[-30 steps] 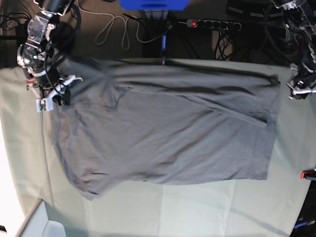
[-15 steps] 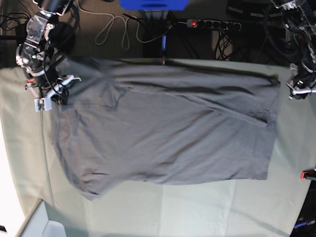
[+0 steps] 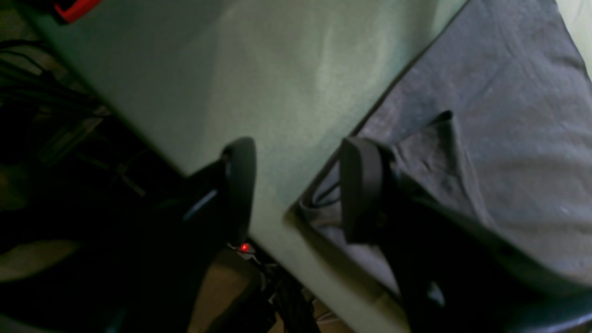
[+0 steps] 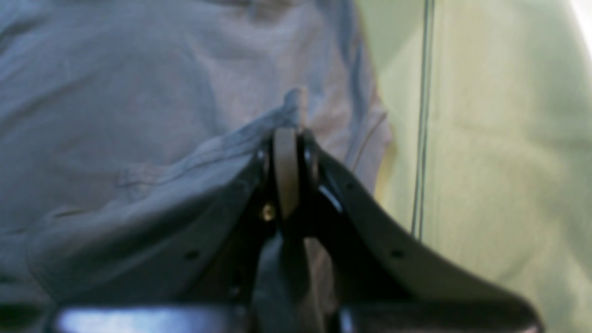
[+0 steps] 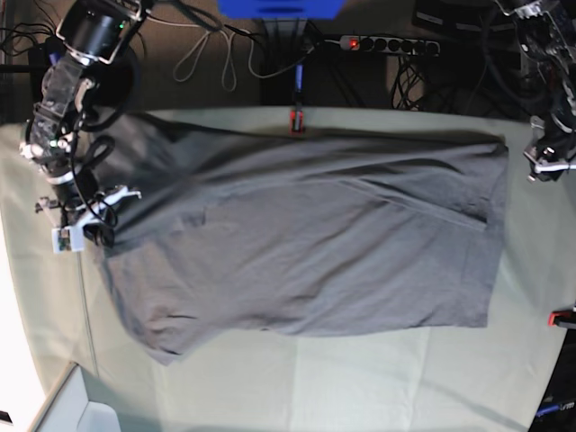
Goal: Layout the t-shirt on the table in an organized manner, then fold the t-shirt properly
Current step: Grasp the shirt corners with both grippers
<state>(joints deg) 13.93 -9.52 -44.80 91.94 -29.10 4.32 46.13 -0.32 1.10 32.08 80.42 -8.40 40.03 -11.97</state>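
T-shirt fold pinched in closed right end effector, fingertips blurred; left end effector open.

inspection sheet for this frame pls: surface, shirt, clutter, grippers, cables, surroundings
Surface: table, pale green cloth, faint creases.
Job's things: t-shirt spread out, wrinkled, diagonal fold lines.
Clutter: nothing seen on the cloth.
Grippers: right gripper shut on a pinch of shirt edge; left gripper open, one finger over the shirt corner, no grip.
Cables: thin cable across the cloth; loose cables behind the table.
Surroundings: power strip, red clamps.
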